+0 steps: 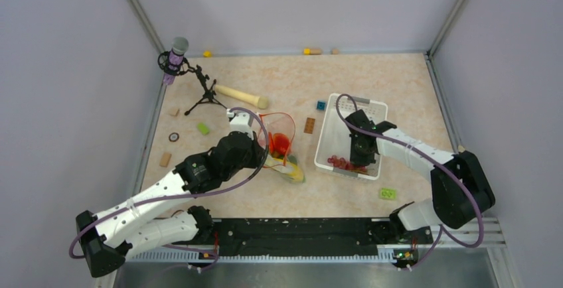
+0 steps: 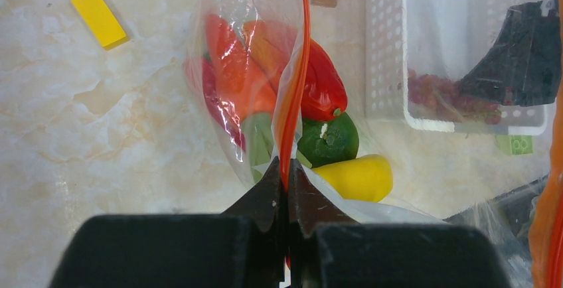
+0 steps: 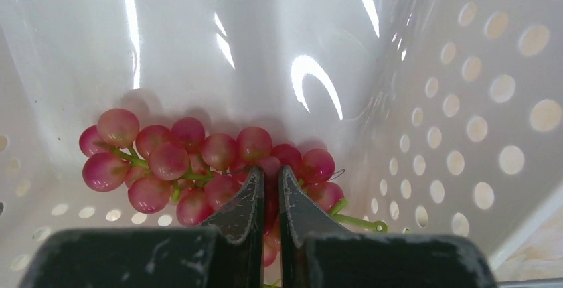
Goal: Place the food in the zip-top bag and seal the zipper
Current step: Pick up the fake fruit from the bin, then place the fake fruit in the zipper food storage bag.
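The clear zip-top bag (image 1: pixel 277 143) lies mid-table with its mouth held up. My left gripper (image 2: pixel 287 174) is shut on its orange-red zipper strip (image 2: pixel 300 69). Inside the bag I see a red pepper (image 2: pixel 323 87), orange-red pieces (image 2: pixel 232 69), a green fruit (image 2: pixel 330 141) and a yellow piece (image 2: pixel 355 176). My right gripper (image 3: pixel 269 176) is down in the white perforated basket (image 1: pixel 332 132), its jaws closed on a bunch of red toy grapes (image 3: pixel 169 162) that lies on the basket floor at the near end; the bunch also shows in the top view (image 1: pixel 344 164).
A wooden rolling pin (image 1: pixel 240 95), a microphone on a small tripod (image 1: pixel 178 59), and small flat blocks: green (image 1: pixel 202 128), brown (image 1: pixel 309 125), blue (image 1: pixel 321 105), green (image 1: pixel 387 194), tan (image 1: pixel 164 160). A yellow block (image 2: pixel 99 18) lies left of the bag.
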Controlling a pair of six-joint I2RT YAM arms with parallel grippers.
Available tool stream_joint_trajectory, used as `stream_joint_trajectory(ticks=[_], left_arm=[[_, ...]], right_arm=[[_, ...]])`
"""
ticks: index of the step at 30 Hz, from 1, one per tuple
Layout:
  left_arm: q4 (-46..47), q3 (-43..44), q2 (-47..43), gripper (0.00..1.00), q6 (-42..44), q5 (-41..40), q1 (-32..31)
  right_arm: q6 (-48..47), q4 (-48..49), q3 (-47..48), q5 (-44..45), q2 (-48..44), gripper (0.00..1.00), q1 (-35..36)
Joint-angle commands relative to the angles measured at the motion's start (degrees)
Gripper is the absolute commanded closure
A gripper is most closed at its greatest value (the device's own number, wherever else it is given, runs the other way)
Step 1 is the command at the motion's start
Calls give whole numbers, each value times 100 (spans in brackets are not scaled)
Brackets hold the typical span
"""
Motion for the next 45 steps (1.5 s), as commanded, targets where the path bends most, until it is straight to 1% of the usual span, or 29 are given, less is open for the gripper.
stream_joint_trajectory(ticks=[1, 8, 15, 22, 26, 30, 34, 38, 42, 45], left_arm=[[162, 110, -59, 100, 38, -62, 14], [164, 113, -65, 100, 23, -44, 15], [157, 100, -158, 100, 23, -32, 15], [356, -28, -463, 100, 74, 158, 15], [436, -40, -654, 100, 57, 227, 15], [430, 37, -845, 100, 14, 215, 15], [490, 148, -892, 100, 40, 344, 12], [494, 254, -765, 100, 40, 366, 16], [545, 309, -600, 100, 34, 363, 15], [561, 341, -502, 100, 47, 385, 15]], right_arm=[[30, 42, -95, -69, -264, 100, -46], [38, 157, 21, 303, -911, 100, -46], [82, 974, -82, 628, -2014, 100, -46], [-73, 1496, -217, 886, -2973, 100, -46], [68, 1798, -353, 1036, -3494, 100, -46], [25, 2247, -379, 671, -3858, 100, -46], [-84, 2521, -145, 201, -3858, 100, -48], [-286, 2830, 361, -356, -3536, 100, -44], [-623, 3296, 804, -1505, -3116, 100, -15], [-1154, 3489, 1190, -1767, -2785, 100, 269]])
